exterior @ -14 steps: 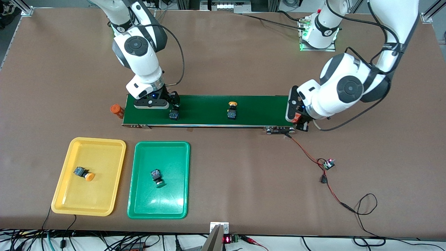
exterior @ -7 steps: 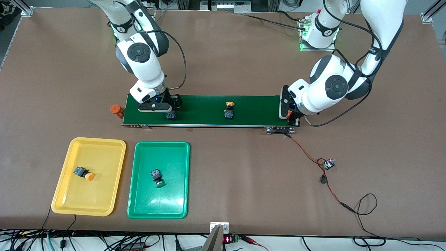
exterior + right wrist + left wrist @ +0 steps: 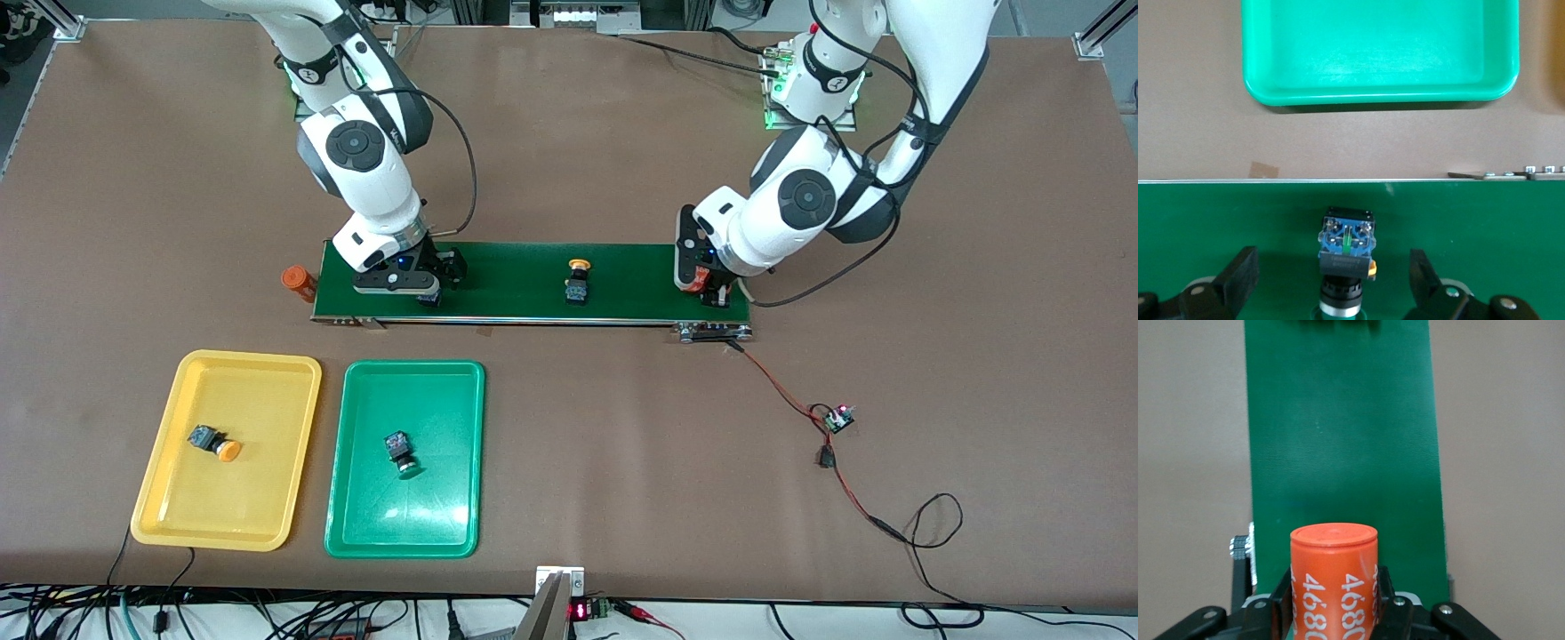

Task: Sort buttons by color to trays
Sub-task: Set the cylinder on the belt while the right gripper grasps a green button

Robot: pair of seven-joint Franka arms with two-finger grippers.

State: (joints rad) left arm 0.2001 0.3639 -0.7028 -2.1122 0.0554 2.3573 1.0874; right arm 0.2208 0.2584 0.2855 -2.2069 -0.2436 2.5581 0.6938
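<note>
On the dark green conveyor belt (image 3: 516, 284) a green button (image 3: 1346, 248) lies on its side between the spread fingers (image 3: 1238, 275) of my right gripper (image 3: 425, 289), which is open and low over it. A yellow-capped button (image 3: 578, 280) lies on its side mid-belt. My left gripper (image 3: 711, 289) is shut on an orange cylinder (image 3: 1333, 577) marked "4680", over the belt's end toward the left arm. The yellow tray (image 3: 267, 373) holds a yellow button (image 3: 216, 442). The green tray (image 3: 444, 382) holds a green button (image 3: 402, 453). Both trays lie nearer the front camera than the belt.
Another orange cylinder (image 3: 299, 282) lies on the table just off the belt's end toward the right arm. A red and black wire (image 3: 800, 409) with a small circuit board (image 3: 838, 418) runs from the belt's other end toward the table's front edge.
The left arm has swung in with the orange cylinder, from beside the belt's end to over it. Both belt buttons have drifted toward the right arm's end, the green one further under the right gripper.
</note>
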